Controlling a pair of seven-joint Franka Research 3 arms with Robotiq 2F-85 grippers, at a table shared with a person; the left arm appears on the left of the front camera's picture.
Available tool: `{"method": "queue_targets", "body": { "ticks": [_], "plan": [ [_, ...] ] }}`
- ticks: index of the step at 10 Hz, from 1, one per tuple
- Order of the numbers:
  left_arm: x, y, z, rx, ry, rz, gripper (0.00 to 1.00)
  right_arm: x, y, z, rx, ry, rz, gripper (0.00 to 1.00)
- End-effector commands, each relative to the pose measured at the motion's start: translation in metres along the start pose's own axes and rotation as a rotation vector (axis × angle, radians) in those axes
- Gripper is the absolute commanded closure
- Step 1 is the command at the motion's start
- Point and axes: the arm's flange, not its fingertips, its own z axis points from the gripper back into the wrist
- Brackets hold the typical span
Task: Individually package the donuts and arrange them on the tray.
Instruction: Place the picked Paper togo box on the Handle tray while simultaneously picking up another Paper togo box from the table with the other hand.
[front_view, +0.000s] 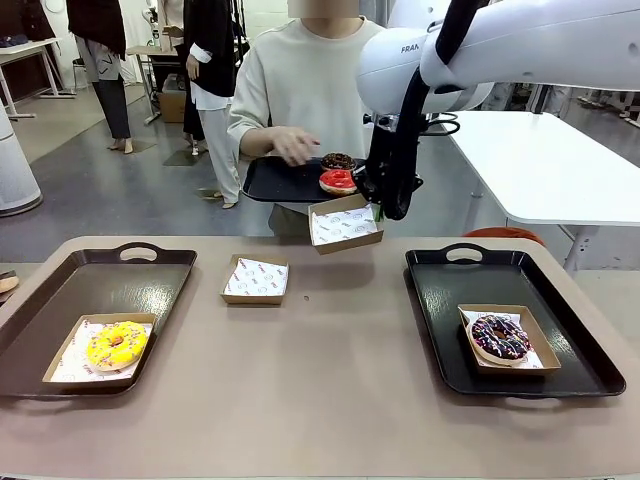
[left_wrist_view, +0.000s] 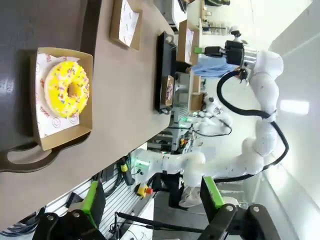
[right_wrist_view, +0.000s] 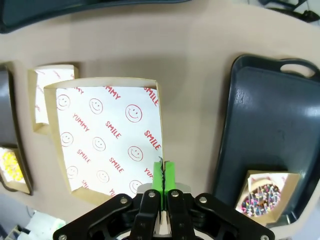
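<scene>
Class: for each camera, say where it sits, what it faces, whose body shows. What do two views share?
Front: fixed between the arms, facing across the table; right gripper, person's hand.
Left wrist: on the left arm, facing the yellow-iced sprinkled ring donut; open left gripper below.
Right wrist: above the paper-lined brown cardboard box its shut gripper holds.
Front also shows that box.

Boxed donut (front_view: 116, 345) being kept on left tray (front_view: 110, 285), another donut (front_view: 499, 337) on right tray (front_view: 450, 320); empty box (front_view: 255, 279) being left between trays; lifted box (front_view: 345, 226) being held farther back, before person's tray (front_view: 270, 182).
</scene>
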Motion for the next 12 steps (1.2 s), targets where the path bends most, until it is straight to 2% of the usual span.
{"method": "queue_targets", "body": {
  "ticks": [1,4,12],
  "plan": [
    [-0.009,0.018,0.009,-0.072,-0.070,-0.011,0.00,0.009,0.002,-0.001,-0.029,0.008,-0.037,1.00],
    [-0.015,0.034,0.021,-0.061,-0.082,0.033,0.00,0.004,-0.001,-0.003,0.000,0.004,-0.008,1.00],
    [-0.011,0.033,0.025,-0.052,-0.085,0.050,0.00,0.004,-0.001,-0.003,0.000,0.004,-0.008,1.00]
  ]
}}
